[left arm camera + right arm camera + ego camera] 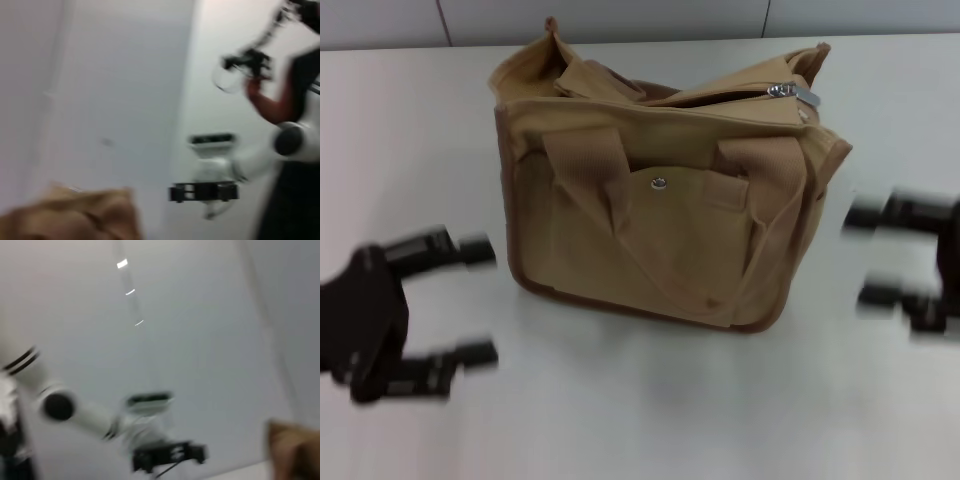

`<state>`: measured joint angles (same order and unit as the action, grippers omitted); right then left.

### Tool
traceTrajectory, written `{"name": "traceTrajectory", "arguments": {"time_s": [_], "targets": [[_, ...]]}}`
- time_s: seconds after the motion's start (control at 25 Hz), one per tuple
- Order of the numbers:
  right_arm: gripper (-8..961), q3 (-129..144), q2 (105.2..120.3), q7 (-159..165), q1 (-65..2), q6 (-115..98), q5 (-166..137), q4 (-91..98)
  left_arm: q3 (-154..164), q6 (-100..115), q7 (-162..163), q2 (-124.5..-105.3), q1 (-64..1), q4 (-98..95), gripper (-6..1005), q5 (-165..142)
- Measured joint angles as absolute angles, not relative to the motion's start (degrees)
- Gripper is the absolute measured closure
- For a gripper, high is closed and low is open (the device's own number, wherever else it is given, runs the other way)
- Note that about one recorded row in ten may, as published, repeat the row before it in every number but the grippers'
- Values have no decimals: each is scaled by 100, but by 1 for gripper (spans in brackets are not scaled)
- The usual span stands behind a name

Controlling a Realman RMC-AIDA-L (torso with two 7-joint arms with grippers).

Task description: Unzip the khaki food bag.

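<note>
The khaki food bag point(665, 190) stands upright near the middle of the white desk point(620, 400), toward its far edge, with the front pocket facing the head camera. Darker brown edging runs along the bag's sides and base. One looped web handle hangs down over the front panel, one end on each side of the metal snap point(659, 182) on the pocket flap. The silver zipper pull point(792, 93) sits at the top of the bag at the end on the robot's right. The top panel is rumpled and sags inward along the zipper line — whether the teeth are parted cannot be told from these views.

The left pincer point(472, 300) is low over the desk on the robot's left, apart from the bag, its two dark fingers spread wide with nothing between them. It points toward the bag's left side, with bare desk between the two.

The right pincer point(865, 255) is on the robot's right, just beside the bag's right edge but not touching it. Its fingers are likewise spread apart and hold nothing.

In the left wrist view, a corner of the tan bag point(75, 217) shows at the frame edge, and the right pincer point(202, 191) appears farther off on its white arm. In the right wrist view, a tan corner of the bag point(295, 447) shows — the left pincer point(170, 455) is seen beyond it across the desk.
</note>
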<state>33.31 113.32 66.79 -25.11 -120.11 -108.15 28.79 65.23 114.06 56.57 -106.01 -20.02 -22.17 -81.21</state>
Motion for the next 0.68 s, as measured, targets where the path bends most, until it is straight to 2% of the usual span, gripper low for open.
{"name": "traceTrajectory", "arguments": {"time_s": [0.08,0.12,0.28,0.68], "targets": [[278,3945,11487,6483,-2514,-12026,-10902,2885,6657,11452,6068,-10690,-2034,-2652,152,-8537],[274,3945,11487,6483,-2514,-12026,-10902,2885,6657,11452,6068,-10690,-2034,-2652,152,-8537],[269,4238,11664,6396,-2574,-11912,-10924,2892,6644,11437,6304,-10803,-2144,-2806,152,-8869],[268,4243,11754,6421,-2688,-11584,-10937,2861,6459,11432,6308,-10823,-2116,-2792,152,-8870]]}}
